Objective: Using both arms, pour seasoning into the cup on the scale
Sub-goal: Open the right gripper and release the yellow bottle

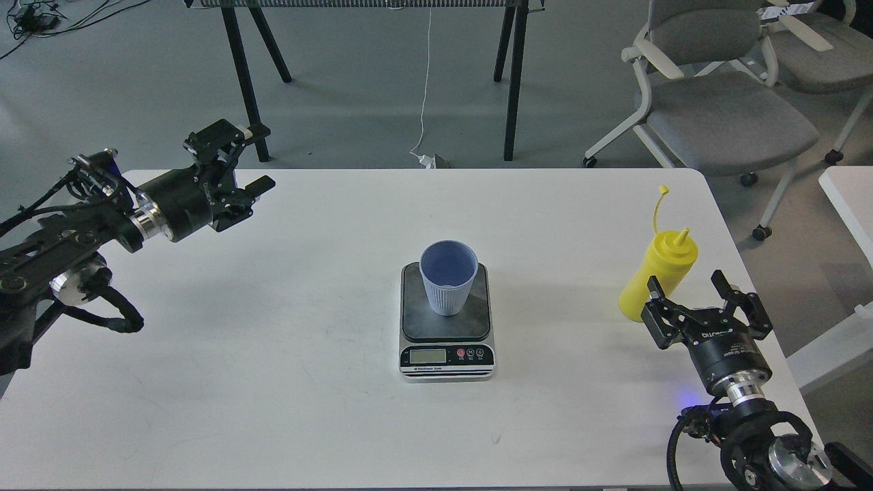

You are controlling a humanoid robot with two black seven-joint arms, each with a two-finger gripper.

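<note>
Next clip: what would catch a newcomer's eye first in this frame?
Probably the yellow seasoning bottle at the table's right edge, its tethered cap sticking up, with the right gripper open just in front of it. Next, the blue-grey cup standing upright on the scale at the middle of the white table. The left gripper hangs open over the far left corner, holding nothing.

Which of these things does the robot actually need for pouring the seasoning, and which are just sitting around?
Needed for the job:
- yellow squeeze bottle
- ribbed blue-grey cup
- digital kitchen scale under the cup
- left claw and right claw, both open

Just lying about:
- grey office chairs
- black table legs behind
- white cable on the floor
</note>
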